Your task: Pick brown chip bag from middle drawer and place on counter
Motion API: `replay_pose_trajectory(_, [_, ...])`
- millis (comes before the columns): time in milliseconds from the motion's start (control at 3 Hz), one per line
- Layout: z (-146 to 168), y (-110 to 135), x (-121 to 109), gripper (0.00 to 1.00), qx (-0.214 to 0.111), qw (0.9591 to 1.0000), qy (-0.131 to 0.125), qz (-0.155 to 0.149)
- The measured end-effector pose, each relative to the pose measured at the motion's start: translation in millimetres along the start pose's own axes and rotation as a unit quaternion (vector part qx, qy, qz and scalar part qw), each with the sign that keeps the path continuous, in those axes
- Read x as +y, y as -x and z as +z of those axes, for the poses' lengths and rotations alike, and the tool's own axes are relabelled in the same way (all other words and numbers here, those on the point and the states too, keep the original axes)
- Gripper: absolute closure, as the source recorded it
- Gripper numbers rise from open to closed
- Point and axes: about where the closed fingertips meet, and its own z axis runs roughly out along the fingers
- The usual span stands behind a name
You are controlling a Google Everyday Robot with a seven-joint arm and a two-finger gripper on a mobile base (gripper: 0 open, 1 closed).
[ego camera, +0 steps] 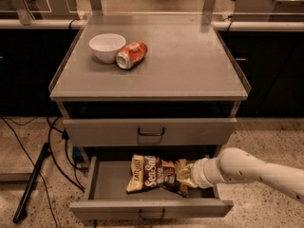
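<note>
Open middle drawer (110, 186) holds the brown chip bag (153, 175); hand (189, 174) at its right end, grip unclear.

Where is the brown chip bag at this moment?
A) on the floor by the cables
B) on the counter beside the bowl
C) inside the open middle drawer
C: the brown chip bag lies inside the open middle drawer, with the gripper at one end of it.
</note>
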Motion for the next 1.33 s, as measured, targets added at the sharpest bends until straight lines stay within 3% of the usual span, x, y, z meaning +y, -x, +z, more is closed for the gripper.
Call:
replay_pose_trajectory(333, [14.6, 4.4, -2.7, 0.19, -0.009, 0.9999, 0.003, -0.008])
replay_pose_trajectory(667, [28.3, 6.9, -5.8, 0.14, -0.016, 0.9998, 0.007, -0.014])
replay_pose_trajectory(1333, [58.4, -1.2, -16.6, 0.16, -0.027, 0.9996, 0.007, -0.01])
